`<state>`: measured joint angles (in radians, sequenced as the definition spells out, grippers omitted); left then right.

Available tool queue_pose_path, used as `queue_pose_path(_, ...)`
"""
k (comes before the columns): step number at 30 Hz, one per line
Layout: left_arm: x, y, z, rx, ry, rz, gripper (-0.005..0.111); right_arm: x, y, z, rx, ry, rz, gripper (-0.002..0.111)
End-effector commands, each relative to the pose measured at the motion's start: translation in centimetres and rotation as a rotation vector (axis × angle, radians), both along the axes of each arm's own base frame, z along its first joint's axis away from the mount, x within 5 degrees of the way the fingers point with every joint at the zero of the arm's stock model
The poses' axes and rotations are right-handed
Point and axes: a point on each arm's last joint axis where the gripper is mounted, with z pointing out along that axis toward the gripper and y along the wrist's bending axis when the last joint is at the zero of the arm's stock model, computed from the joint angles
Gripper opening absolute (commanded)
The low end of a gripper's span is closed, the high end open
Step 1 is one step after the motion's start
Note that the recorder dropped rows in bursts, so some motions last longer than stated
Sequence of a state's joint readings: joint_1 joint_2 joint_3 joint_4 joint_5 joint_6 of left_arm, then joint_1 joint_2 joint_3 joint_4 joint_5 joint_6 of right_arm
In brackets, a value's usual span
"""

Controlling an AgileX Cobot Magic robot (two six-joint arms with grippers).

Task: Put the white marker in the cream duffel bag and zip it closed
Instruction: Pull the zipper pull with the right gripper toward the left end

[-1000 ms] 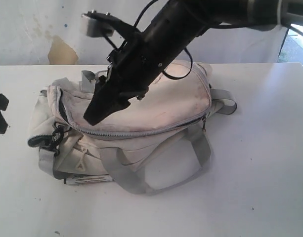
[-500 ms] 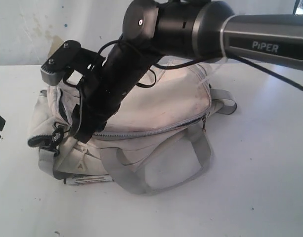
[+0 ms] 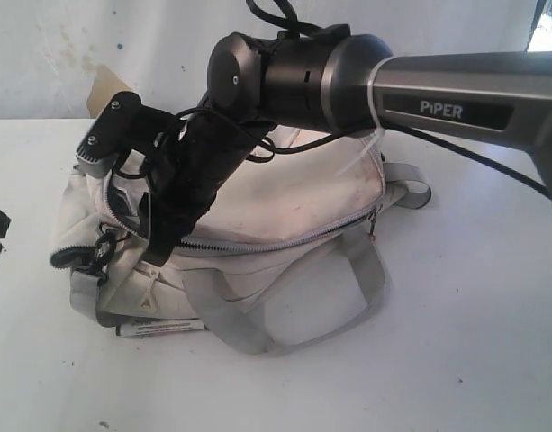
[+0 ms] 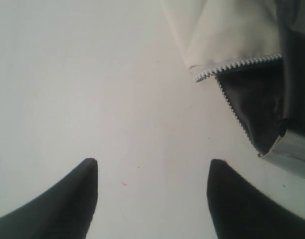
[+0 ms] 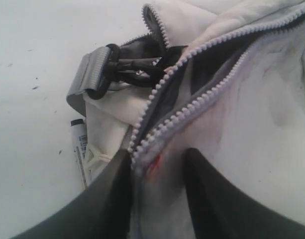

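The white marker is lying nearest on the table, flat against the front foot of the cream duffel bag and partly tucked under it, beside the grey handle. It is sitting where it sat a second ago, so it is not yet going into the bag.

Behind it, the bag's zipper is standing unzipped, with the flap gaping at the left end. The right gripper is pressing down there. Over the last second it has been shifting a short way over the left part of the bag's top toward this end and dropping lower. In the right wrist view its two fingers are straddling the flap's toothed edge, with a gap between them. Whether they are pinching the cloth yet, I cannot tell.

That move suggests the arm is going for the flap, to lift or spread the opening, rather than for the marker.

Off at the left edge, the left gripper is hanging over bare table, fingers spread and empty, having slipped further toward the edge.
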<state>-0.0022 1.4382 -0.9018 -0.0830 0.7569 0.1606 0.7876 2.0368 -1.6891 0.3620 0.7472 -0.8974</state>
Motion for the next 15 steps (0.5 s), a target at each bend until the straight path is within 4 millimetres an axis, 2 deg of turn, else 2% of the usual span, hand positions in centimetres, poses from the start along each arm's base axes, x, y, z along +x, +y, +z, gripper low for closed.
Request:
queue_pose_path(1, -0.06, -0.04, 0.12, -0.012, -0.016, 0.010, 0.067, 0.05, -0.05, -0.12, 0.000, 0.017, -0.048, 0.021)
queue_pose_path(4, 0.09, -0.06, 0.18, -0.014, -0.033, 0.013, 0.067, -0.01, -0.08, -0.16, 0.002, 0.043, -0.074, 0.003)
queue_pose_path(5, 0.09, -0.06, 0.18, -0.014, -0.033, 0.013, 0.067, -0.04, -0.09, -0.17, 0.003, 0.054, -0.085, 0.000)
queue_pose_path(15, -0.44, -0.12, -0.02, -0.022, 0.030, 0.013, 0.067, 0.11, -0.01, -0.08, 0.031, 0.074, -0.141, 0.000)
